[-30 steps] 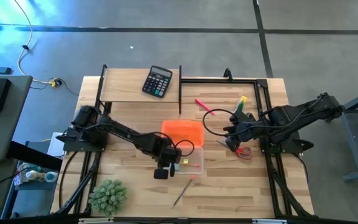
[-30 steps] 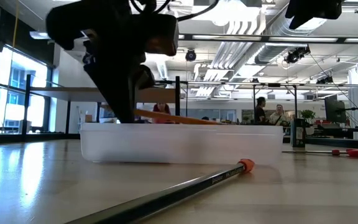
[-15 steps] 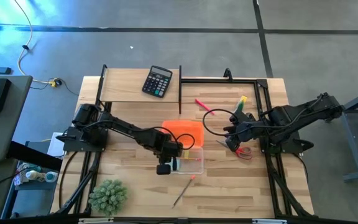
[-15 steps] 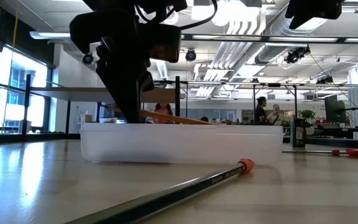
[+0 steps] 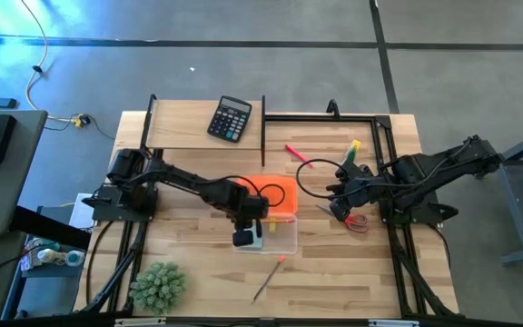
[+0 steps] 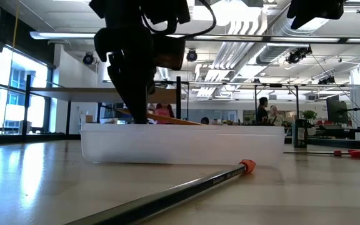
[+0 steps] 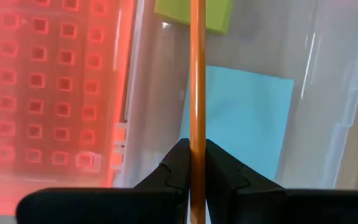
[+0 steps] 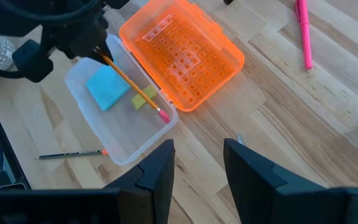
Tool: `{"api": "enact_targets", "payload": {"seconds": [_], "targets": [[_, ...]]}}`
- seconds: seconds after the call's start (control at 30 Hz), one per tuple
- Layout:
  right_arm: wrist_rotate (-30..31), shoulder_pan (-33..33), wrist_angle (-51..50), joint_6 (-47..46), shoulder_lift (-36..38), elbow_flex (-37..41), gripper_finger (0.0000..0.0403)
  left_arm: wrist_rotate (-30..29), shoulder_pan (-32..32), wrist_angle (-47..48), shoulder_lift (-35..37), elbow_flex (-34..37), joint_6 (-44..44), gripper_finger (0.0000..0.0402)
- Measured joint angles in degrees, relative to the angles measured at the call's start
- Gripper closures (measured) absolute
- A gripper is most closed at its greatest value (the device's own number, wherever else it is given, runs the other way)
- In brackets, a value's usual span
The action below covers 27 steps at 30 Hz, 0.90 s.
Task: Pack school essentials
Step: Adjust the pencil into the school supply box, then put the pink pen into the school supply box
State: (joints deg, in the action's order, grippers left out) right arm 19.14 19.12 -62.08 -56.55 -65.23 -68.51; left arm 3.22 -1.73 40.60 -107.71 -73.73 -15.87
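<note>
Clamped in the left claw (image 7: 192,163) is an orange pencil (image 7: 197,74), its fingers (image 7: 174,169) pressed tight against the shaft on both sides. That claw hangs over the clear plastic box (image 5: 281,237) at the middle of the bench (image 5: 198,136), and the pencil slants across the box with its pink eraser tip (image 8: 164,116) down near the side where the orange lid (image 8: 182,53) is hinged open. Inside the box lie a pale blue note pad (image 8: 107,86) and, just beside it, a small yellow-green eraser (image 8: 143,99); the pencil passes over both.

On the bench in front of the box rests a second pencil (image 6: 167,195), dark, with an orange-red end, apart from the box wall.

Off to the right, the right claw (image 8: 197,165) hovers with its fingers parted and nothing between them. Near it in the high view lie the red-handled scissors (image 5: 356,221), and farther back the pink pen (image 8: 303,32) and a yellow-and-green crayon box (image 5: 352,151). A black calculator (image 5: 230,119) sits on the raised shelf at the back, and a spiky green plant (image 5: 158,286) stands at the front left corner.
</note>
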Motion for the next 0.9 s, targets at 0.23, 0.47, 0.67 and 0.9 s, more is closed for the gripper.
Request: {"api": "enact_targets", "payload": {"seconds": [0.23,0.47,0.67,0.9], "targets": [[0.0,0.0,0.0,0.0,0.0,0.0,0.0274,2.6,0.6,0.0,0.0,0.0,0.6,0.0373],[0.0,0.0,0.0,0.0,0.0,0.0,0.0274,5.0,1.4,0.0,0.0,0.0,0.6,0.0324],[0.0,0.0,0.0,0.0,0.0,0.0,0.0274,5.3,2.3,3.2,-0.1,-1.4,0.6,0.0275],[0.0,0.0,0.2,0.0,0.0,0.0,0.0274,5.1,4.0,11.4,-0.1,-8.0,4.7,0.0257]]}}
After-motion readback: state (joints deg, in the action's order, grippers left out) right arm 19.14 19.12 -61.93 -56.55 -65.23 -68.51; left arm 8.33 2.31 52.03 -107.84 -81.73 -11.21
